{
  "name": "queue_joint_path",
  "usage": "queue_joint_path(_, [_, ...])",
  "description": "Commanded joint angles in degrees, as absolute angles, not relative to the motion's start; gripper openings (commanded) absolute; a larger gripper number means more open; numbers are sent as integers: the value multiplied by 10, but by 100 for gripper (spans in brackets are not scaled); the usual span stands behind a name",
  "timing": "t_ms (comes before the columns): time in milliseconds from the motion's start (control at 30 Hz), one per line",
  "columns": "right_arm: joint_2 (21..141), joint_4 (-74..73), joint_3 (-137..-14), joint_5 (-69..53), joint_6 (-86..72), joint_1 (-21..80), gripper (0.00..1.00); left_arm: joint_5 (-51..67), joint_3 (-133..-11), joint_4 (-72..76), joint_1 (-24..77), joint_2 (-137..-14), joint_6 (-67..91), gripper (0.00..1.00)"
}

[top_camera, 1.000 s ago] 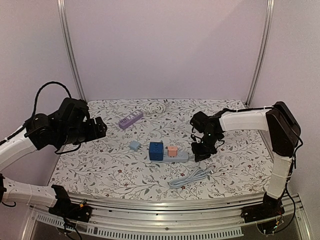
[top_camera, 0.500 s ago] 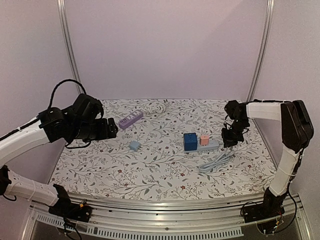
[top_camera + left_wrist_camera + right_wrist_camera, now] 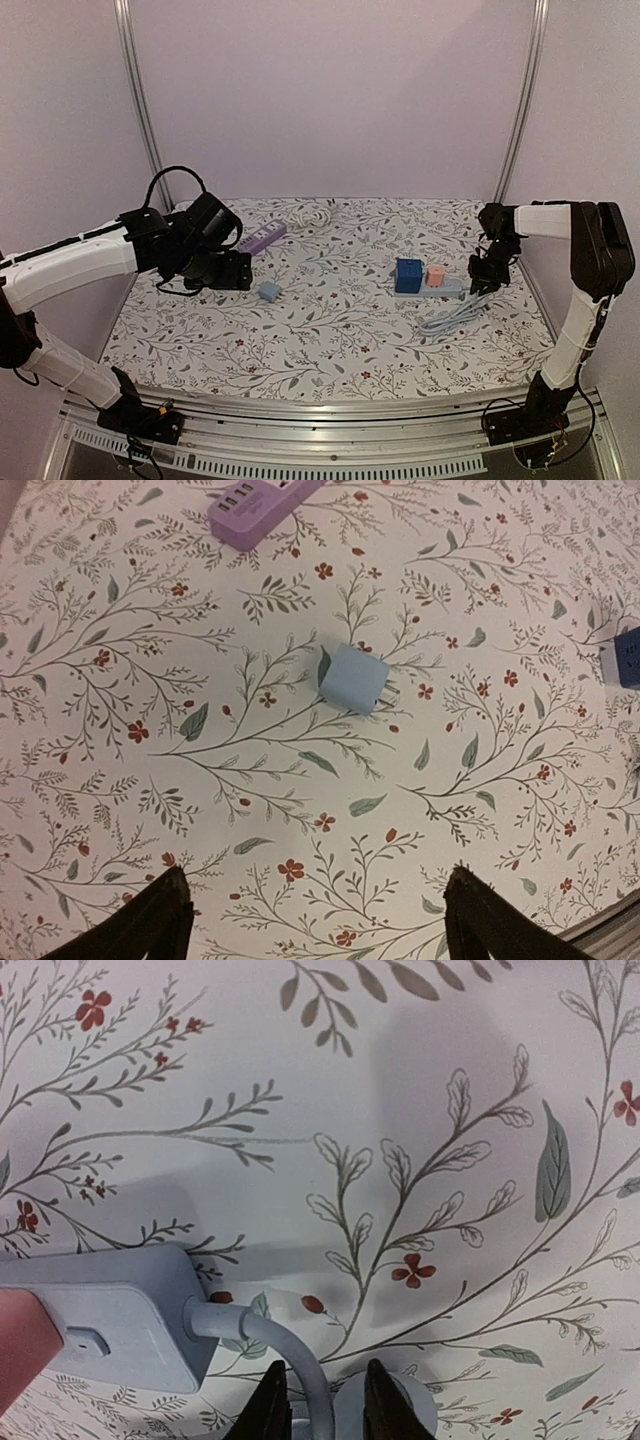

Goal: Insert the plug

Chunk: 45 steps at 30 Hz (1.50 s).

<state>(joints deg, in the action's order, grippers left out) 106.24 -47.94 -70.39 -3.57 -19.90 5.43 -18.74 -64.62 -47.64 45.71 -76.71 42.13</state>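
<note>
Left pincer [image 3: 315,922] fingers apart, holding nothing, well above the floral counter [image 3: 330,345]. The light-blue plug [image 3: 355,679] lies flat on the counter ahead of that pincer, roughly in line with the gap between its fingers, not touching it. Purple power strip [image 3: 255,495] is farther ahead, a bit left. Right pincer [image 3: 325,1407] is opening around the cord [image 3: 268,1338] just where it leaves the end of the grey power strip [image 3: 110,1310], strip just to the pincer's left. Blue cube adapter [image 3: 407,275] and pink plug [image 3: 436,275] sit on that strip, beyond its cord end.
</note>
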Motion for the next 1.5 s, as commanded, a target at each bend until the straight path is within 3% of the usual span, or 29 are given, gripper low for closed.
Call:
queue_joint_path(0, [1060,-474,-701,-40,-200,52,32,-177,-658,-507,454,-788,393,87])
queue_joint_path(167, [1056,-487,-717,-49,-210,51,57,-174,-659,-528,455,-821,378,87])
queue_joint_path(533, [1006,-560,-819,-58,-211,53,92,-136,-620,-530,454,-852,353,88])
queue_joint_path(933, [948,-594,-841,-69,-216,63,99,-118,-615,-488,454,-912,319,88])
queue_joint_path(1467, [897,-619,-839,-80,-203,64,99,-35,-784,-448,368,-1115,214,81])
